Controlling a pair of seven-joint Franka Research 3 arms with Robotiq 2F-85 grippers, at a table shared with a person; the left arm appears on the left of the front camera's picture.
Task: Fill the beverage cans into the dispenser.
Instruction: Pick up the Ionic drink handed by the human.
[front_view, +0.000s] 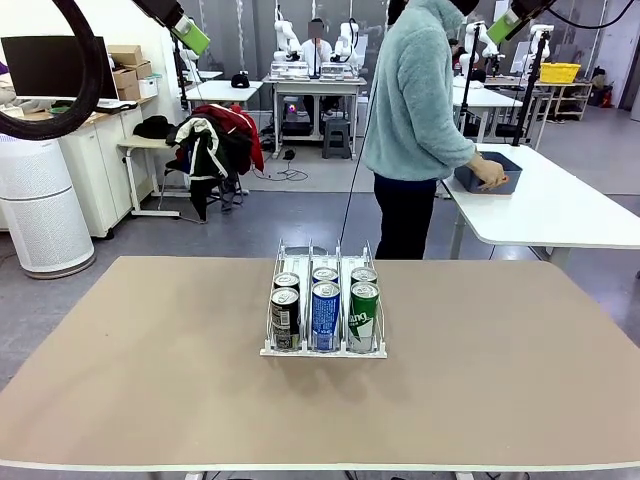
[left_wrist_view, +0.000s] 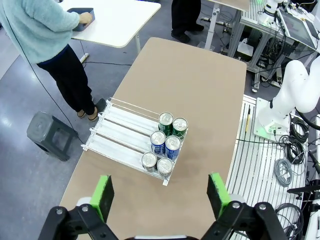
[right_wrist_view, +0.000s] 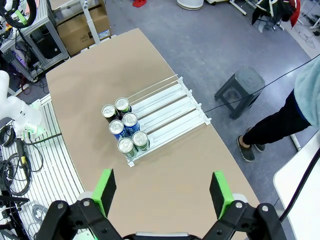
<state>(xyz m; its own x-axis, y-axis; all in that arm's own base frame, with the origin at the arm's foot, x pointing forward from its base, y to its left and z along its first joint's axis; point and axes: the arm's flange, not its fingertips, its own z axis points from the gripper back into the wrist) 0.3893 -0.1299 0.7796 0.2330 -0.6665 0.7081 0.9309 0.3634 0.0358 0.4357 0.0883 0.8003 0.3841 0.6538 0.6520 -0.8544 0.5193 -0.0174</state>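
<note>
The white dispenser (front_view: 300, 260) stands mid-table, its low front lip toward me. At that lip, each lane holds two beverage cans: black ones (front_view: 286, 318) on the left, blue-and-white ones (front_view: 326, 315) in the middle, green ones (front_view: 363, 315) on the right. The back halves of the lanes are bare. My left gripper (front_view: 188, 32) and right gripper (front_view: 505, 22) hang high above the table's left and right sides. In the left wrist view, the left gripper (left_wrist_view: 161, 195) is open and empty, high up to the left of the dispenser (left_wrist_view: 122, 132) and cans (left_wrist_view: 165, 145). The right gripper (right_wrist_view: 162, 192) is likewise open, to the right of the dispenser (right_wrist_view: 170, 110).
A person (front_view: 420, 110) stands beyond the far edge, turned away, with a hand in a dark blue bin (front_view: 487, 172) on a white side table (front_view: 570, 215). A grey stool (left_wrist_view: 50, 135) stands on the floor by the far edge. The brown tabletop (front_view: 150, 380) around the dispenser is bare.
</note>
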